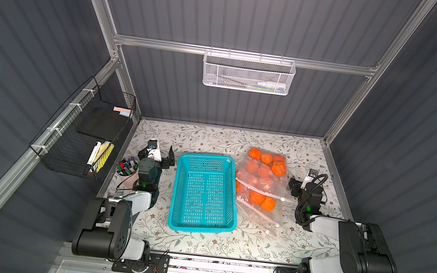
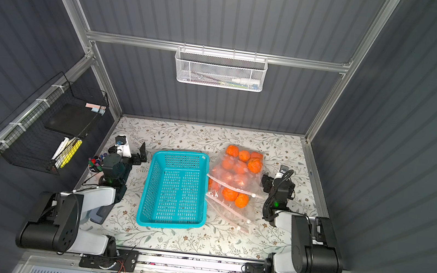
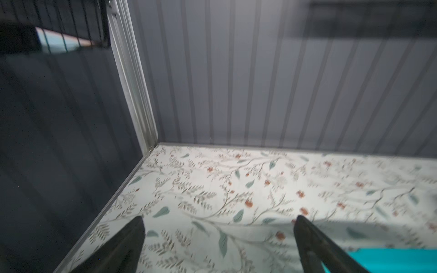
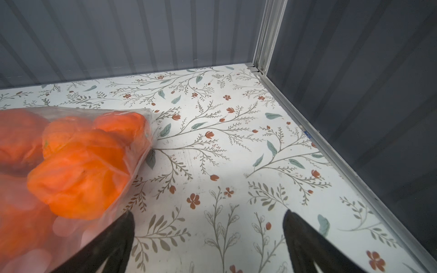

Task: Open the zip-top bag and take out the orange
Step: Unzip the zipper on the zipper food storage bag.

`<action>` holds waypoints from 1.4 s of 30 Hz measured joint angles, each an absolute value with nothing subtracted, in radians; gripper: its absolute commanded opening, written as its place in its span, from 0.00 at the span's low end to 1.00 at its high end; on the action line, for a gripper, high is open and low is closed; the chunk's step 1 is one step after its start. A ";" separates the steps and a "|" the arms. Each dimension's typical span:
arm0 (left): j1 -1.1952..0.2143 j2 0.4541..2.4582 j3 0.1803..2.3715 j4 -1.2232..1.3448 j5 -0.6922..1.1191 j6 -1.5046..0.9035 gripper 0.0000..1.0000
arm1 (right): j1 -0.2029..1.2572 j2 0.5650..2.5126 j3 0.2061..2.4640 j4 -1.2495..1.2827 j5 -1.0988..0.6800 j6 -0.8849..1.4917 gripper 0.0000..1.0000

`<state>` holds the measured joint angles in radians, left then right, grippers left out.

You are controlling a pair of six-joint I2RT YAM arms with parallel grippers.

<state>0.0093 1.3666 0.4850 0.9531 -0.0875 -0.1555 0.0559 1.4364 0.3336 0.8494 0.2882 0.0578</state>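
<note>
A clear zip-top bag (image 1: pixel 256 178) (image 2: pixel 230 177) full of oranges (image 1: pixel 279 168) (image 2: pixel 255 165) lies on the floral table, right of a turquoise basket (image 1: pixel 175 194) (image 2: pixel 147 185). Its white zip strip runs across the near side. My right gripper (image 1: pixel 305 183) (image 2: pixel 277 179) (image 4: pixel 208 212) stands open just right of the bag, over bare table. In the right wrist view the bag (image 4: pixel 146 118) and an orange (image 4: pixel 78 179) sit beside one fingertip (image 4: pixel 125 227). My left gripper (image 1: pixel 156 150) (image 2: pixel 127 148) (image 3: pixel 219 218) is open left of the basket, holding nothing.
More zip-top bags (image 1: pixel 258 217) lie overlapped at the front of the full one, one with oranges (image 1: pixel 262 200). A cup of markers (image 1: pixel 127 169) stands by the left arm. A black wire rack (image 1: pixel 83 131) hangs on the left wall, a white mesh basket (image 1: pixel 248 73) on the back wall.
</note>
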 measured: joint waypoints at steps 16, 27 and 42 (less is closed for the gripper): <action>0.011 1.203 0.780 0.448 0.054 -0.484 0.99 | 0.024 0.946 0.870 -0.159 0.223 0.448 0.98; -0.124 1.203 0.967 0.259 0.260 -0.369 0.99 | 0.022 0.599 0.661 -0.654 -0.192 0.914 0.80; -0.216 1.183 1.019 0.072 0.349 -0.127 0.96 | 0.022 0.513 0.393 -0.459 -0.352 1.442 0.62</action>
<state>-0.2157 1.1831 1.0195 0.0723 0.3492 -0.1272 0.0219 0.5133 0.3931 -0.4591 -0.3515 1.4418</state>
